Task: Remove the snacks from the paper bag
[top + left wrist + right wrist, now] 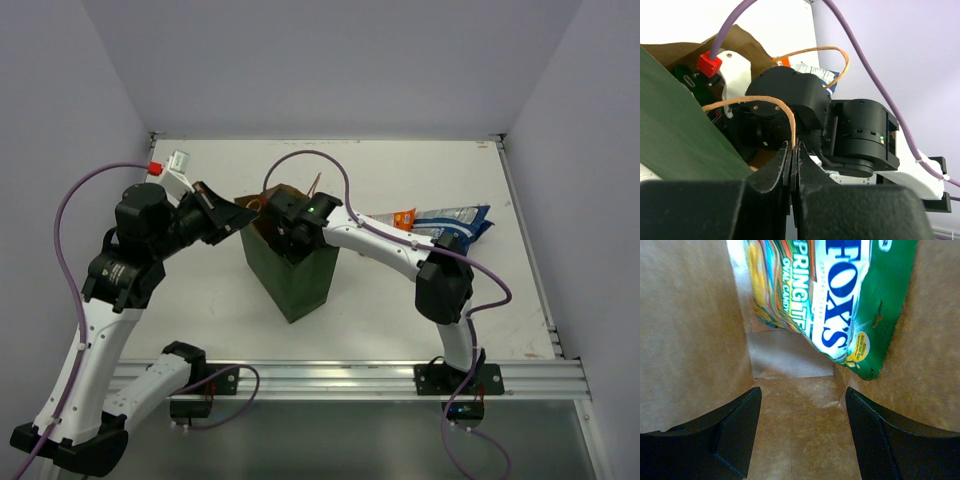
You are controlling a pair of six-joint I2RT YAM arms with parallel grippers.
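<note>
The dark green paper bag (292, 275) stands mid-table, brown inside (690, 330). My left gripper (243, 214) is at the bag's left rim; in the left wrist view its jaws (794, 146) are shut on a thin loop handle (790, 117). My right gripper (290, 228) reaches down into the bag's mouth. Inside, it (802, 394) stands open with nothing between its fingers, just short of a green-and-yellow Fox's snack packet (840, 295) leaning against the bag's wall. A blue-and-white bag (455, 222) and an orange packet (403, 217) lie on the table to the right.
The right arm's wrist (790, 97) fills the bag's mouth in the left wrist view. The second loop handle (840, 55) arches above it. White walls close the table at the back and sides. A metal rail (350, 378) runs along the near edge.
</note>
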